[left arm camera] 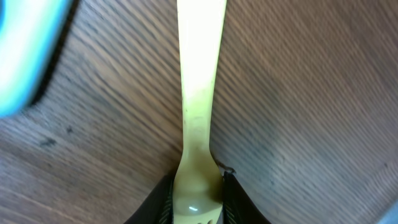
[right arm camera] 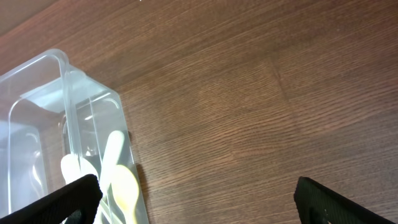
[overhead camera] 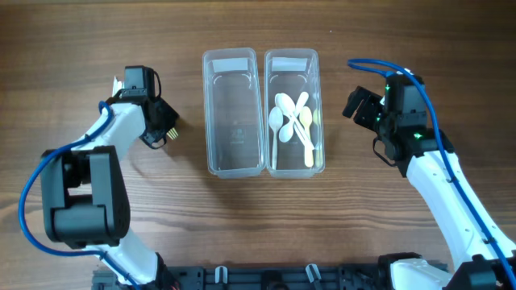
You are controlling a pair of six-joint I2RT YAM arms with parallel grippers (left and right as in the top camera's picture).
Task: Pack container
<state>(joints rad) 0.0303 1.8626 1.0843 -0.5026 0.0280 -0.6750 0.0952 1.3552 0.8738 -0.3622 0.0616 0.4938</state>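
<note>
Wood-grain table [overhead camera: 81, 48] carries two clear plastic containers at centre, set side by side, lengthwise parallel. Left container [overhead camera: 234, 113] stands near the left gripper [overhead camera: 165, 133]. Right container [overhead camera: 292, 58] holds a loose pile of white and cream spoons [overhead camera: 292, 122]. Right gripper [overhead camera: 359, 107] hovers beside the right container, jaws spread wide, holding nothing. Left gripper is low over the table, jaws clamped on a pale yellow utensil [left arm camera: 199, 93], whose handle extends forward along the wood.

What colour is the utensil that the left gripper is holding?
Pale yellow; the utensil shows best in the left wrist view, clamped in the left gripper.
</note>
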